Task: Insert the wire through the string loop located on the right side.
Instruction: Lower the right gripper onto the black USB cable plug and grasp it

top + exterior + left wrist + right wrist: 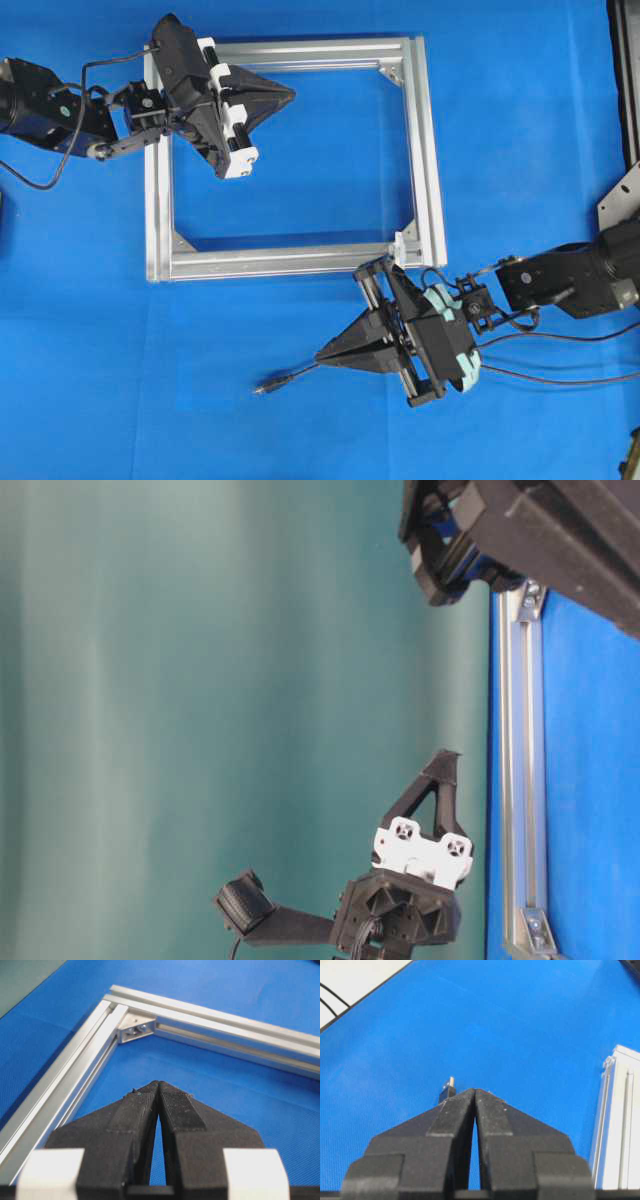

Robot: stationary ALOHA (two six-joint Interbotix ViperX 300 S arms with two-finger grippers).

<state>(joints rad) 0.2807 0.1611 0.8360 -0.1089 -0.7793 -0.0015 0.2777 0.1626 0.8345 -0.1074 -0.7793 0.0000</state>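
The left arm [60, 105] is matt black, jointed, with a thin black cable looping off it toward 8 o'clock; its gripper [285, 93] ends in black wedge fingers [175, 1110] with ribbed pads, on white blocks. The right arm [570, 280] is likewise black; its gripper [325, 355] has pale teal blocks and thin dark leads trailing toward 3 o'clock.

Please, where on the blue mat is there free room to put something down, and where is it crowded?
Free: the blue mat left of the wire's plug and below the aluminium frame, and the patch inside the frame. Crowded: the frame's lower right corner, where the string loop, right claw and wire meet.
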